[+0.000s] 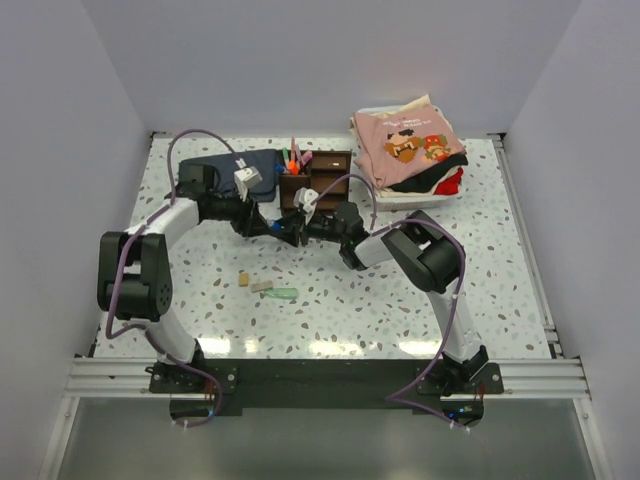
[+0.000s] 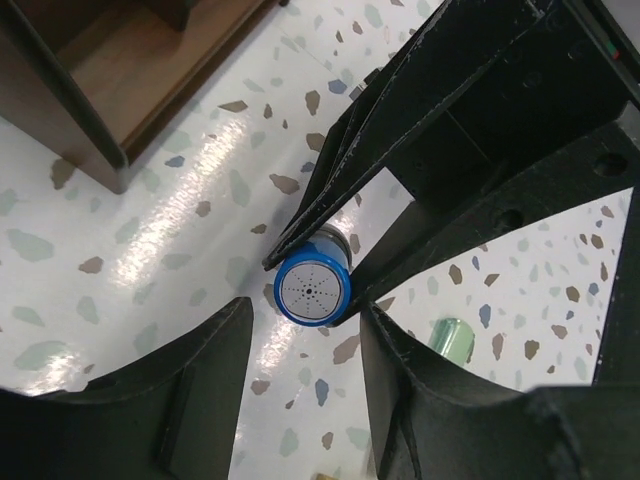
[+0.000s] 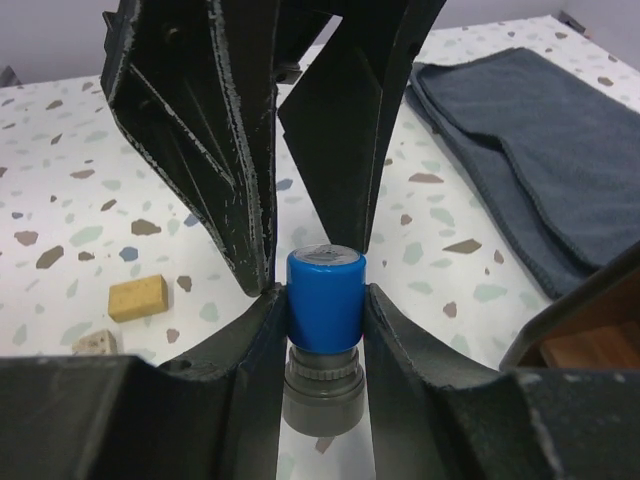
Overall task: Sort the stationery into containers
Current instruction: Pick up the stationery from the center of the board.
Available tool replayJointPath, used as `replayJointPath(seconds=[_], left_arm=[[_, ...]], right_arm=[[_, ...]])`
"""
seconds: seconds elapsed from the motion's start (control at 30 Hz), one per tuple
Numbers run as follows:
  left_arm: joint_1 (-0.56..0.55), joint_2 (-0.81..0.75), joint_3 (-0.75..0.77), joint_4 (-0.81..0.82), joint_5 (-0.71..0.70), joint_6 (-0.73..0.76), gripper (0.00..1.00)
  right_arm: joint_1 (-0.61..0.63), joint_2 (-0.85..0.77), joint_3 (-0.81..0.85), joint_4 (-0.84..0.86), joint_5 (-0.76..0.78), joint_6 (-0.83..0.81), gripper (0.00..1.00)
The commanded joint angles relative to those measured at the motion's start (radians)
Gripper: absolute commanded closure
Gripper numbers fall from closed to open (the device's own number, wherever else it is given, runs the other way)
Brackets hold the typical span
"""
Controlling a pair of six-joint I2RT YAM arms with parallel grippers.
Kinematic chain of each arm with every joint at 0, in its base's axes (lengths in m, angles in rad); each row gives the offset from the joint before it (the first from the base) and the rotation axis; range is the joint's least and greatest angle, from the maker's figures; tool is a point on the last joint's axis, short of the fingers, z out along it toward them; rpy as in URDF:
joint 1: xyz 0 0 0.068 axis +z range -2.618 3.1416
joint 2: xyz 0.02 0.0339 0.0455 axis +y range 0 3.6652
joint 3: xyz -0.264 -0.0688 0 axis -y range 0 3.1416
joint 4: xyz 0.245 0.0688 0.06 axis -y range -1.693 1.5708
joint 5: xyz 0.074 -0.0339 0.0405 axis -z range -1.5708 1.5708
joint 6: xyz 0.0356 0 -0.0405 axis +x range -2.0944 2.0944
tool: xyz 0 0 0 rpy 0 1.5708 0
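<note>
Now my left pincer (image 2: 305, 310) stands partly open, its fingers (image 2: 200, 390) flanking the bottle's (image 3: 325, 290) blue cap; I cannot tell whether they touch it. The bottle hangs over the surface (image 1: 480, 290), just in front of the organiser (image 1: 325, 175), cap towards my left wrist. My right pincer (image 3: 322, 310) is clamped on it, jaws pressing both sides.

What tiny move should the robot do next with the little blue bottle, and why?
The right tool grips the blue-capped bottle, and the left tool has its fingers either side of the cap, not clearly pinching. So probably close the left tool onto the cap.
</note>
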Motion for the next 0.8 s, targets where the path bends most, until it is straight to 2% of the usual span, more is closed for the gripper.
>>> replayJointPath(seconds=[0.0,0.47,0.77], left_arm=[[-0.027,0.041,0.062,-0.009,0.053,-0.038,0.50],[-0.087,0.071,0.073,-0.044,0.099,-0.030,0.65],[-0.115,0.120,0.104,-0.122,0.123,-0.003,0.57]], right_arm=[[0.017,-0.041,-0.022,0.138,0.001,-0.062,0.90],[0.017,-0.056,-0.033,0.125,0.007,-0.122,0.91],[0.026,-0.059,-0.031,0.109,0.011,-0.157,0.91]])
